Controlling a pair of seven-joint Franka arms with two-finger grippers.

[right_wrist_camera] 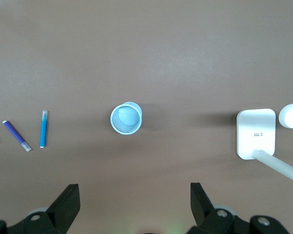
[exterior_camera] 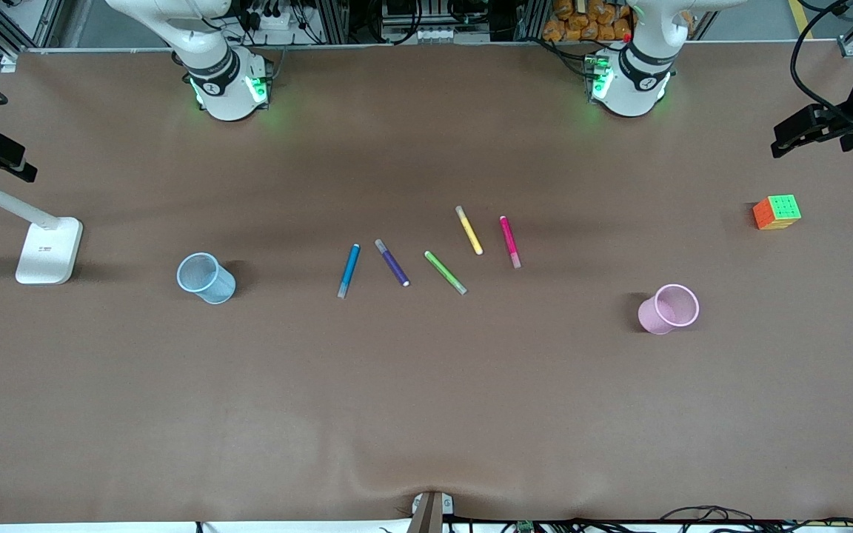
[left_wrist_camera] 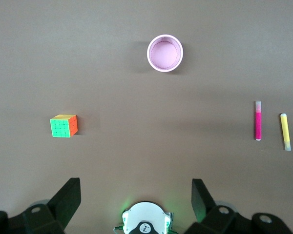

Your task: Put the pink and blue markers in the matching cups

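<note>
The pink marker point(exterior_camera: 509, 241) point(left_wrist_camera: 258, 126) and the blue marker point(exterior_camera: 349, 270) point(right_wrist_camera: 43, 129) lie flat in a row of pens at mid-table. Toward the left arm's end stands the pale pink cup point(exterior_camera: 669, 309) point(left_wrist_camera: 164, 53), upright and empty. Upright and empty too, the pale blue cup point(exterior_camera: 206, 277) point(right_wrist_camera: 126, 118) is toward the right arm's end. My left gripper point(left_wrist_camera: 136, 187) hangs open high over the table near its own base, holding nothing. My right gripper point(right_wrist_camera: 135, 192) is likewise open and empty, high over the blue cup's end. Both grippers show in the front view.
Between the two markers lie a dark purple pen point(exterior_camera: 392, 262), a green pen point(exterior_camera: 445, 272) and a yellow pen point(exterior_camera: 469, 230). A colour cube point(exterior_camera: 777, 212) sits toward the left arm's end. A white lamp base point(exterior_camera: 49, 250) stands at the right arm's end.
</note>
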